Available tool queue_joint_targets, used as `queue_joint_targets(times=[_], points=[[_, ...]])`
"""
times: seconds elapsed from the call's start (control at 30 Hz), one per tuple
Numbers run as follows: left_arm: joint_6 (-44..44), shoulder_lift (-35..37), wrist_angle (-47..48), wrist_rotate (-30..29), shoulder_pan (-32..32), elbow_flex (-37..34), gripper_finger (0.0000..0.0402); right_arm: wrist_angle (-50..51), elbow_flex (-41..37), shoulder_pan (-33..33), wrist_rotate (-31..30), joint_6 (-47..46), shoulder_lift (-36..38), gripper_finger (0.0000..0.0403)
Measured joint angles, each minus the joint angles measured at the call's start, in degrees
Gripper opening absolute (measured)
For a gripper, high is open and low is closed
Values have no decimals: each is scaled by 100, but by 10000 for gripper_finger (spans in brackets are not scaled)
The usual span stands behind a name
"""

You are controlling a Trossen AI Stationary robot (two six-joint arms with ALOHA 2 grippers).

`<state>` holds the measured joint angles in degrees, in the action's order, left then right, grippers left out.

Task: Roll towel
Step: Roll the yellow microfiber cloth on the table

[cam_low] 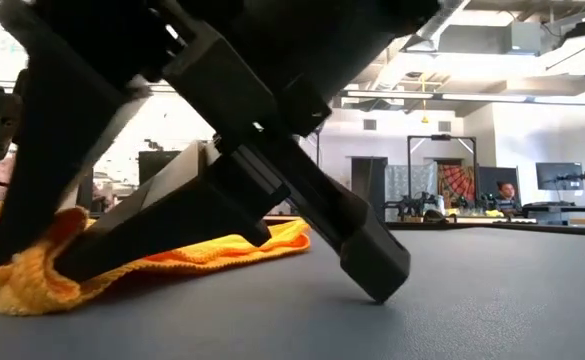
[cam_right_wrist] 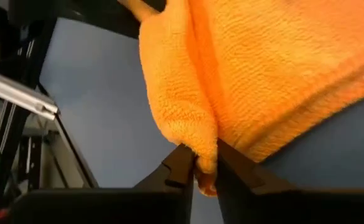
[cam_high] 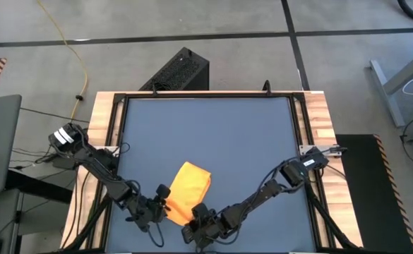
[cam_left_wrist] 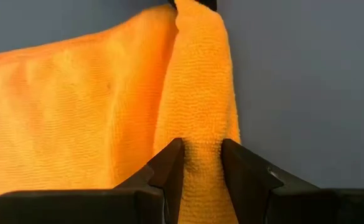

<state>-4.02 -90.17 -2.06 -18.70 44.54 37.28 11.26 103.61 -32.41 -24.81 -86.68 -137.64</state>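
Grippers, our left [cam_left_wrist: 201,163] and right [cam_right_wrist: 200,167], pinch the soft yellow-orange cloth towel [cam_high: 187,190] near the table's [cam_high: 213,127] front edge; it may slip out if we pull unevenly.

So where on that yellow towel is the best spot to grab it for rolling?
Probably the near edge, where the towel bunches into a thick fold. Both grippers pinch it there: the left gripper and the right gripper, each coming in low along the table from its own side.

Both arms reach low, converging near table's front edge; left gripper [cam_high: 165,202] and right gripper [cam_high: 195,216] each pinched on towel [cam_high: 187,190] fold.
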Motion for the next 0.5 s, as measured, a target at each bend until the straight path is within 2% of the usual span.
queue_joint_targets(times=[0.1, 0.37, 0.5], points=[[-31, 0, 64, 80, -35, 0, 100, -83, 2, 40, 258, 270, 4, 109], [-117, 4, 160, 170, -51, 4, 100, 83, 4, 57, 385, 516, 136, 208], [-117, 7, 196, 172, -76, 7, 100, 259, -6, 69, 410, 732, 308, 241]])
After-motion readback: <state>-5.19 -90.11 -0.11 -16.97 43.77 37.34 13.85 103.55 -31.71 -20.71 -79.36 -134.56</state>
